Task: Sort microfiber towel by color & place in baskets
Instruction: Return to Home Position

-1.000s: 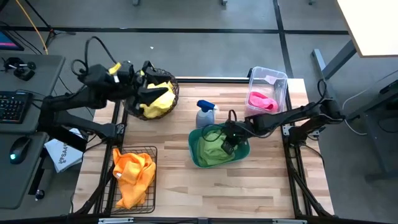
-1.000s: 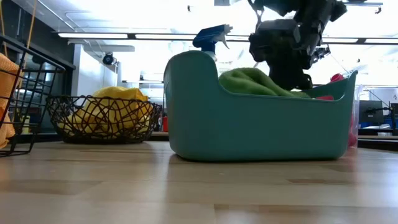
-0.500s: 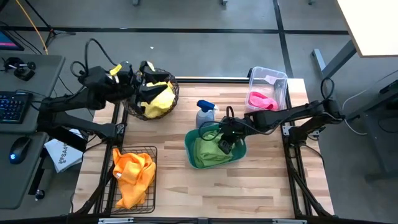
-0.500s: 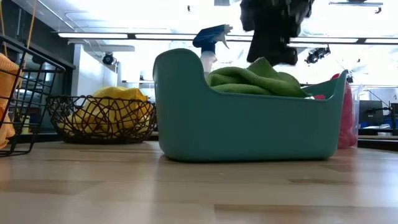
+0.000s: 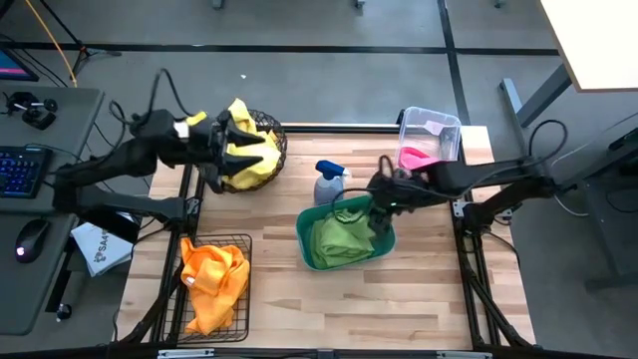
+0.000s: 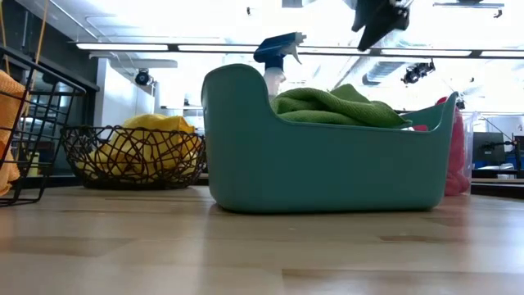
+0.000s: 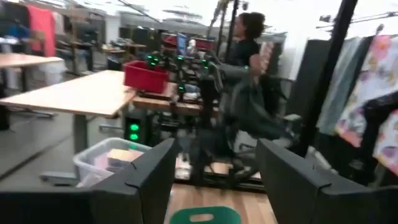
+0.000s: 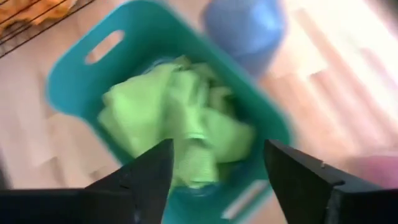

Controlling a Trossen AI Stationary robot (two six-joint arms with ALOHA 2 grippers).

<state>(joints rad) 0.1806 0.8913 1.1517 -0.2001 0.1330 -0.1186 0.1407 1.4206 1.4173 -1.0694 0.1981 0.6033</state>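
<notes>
right pincer [image 8: 217, 152] hangs above the teal tub [image 5: 305, 244] on the counter [image 5: 419, 299], fingers spread wide, gripping nothing. green towels [image 5: 344, 234] lie heaped inside the tub. left pincer [image 7: 216, 149] sits over the round wire basket [image 5: 280, 150] of yellow towels [image 5: 251, 155], fingers likewise parted, empty.

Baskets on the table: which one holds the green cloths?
The teal plastic tub, beside the spray bottle. The round wire basket holds yellow, the rectangular one orange, the clear bin pink.
</notes>
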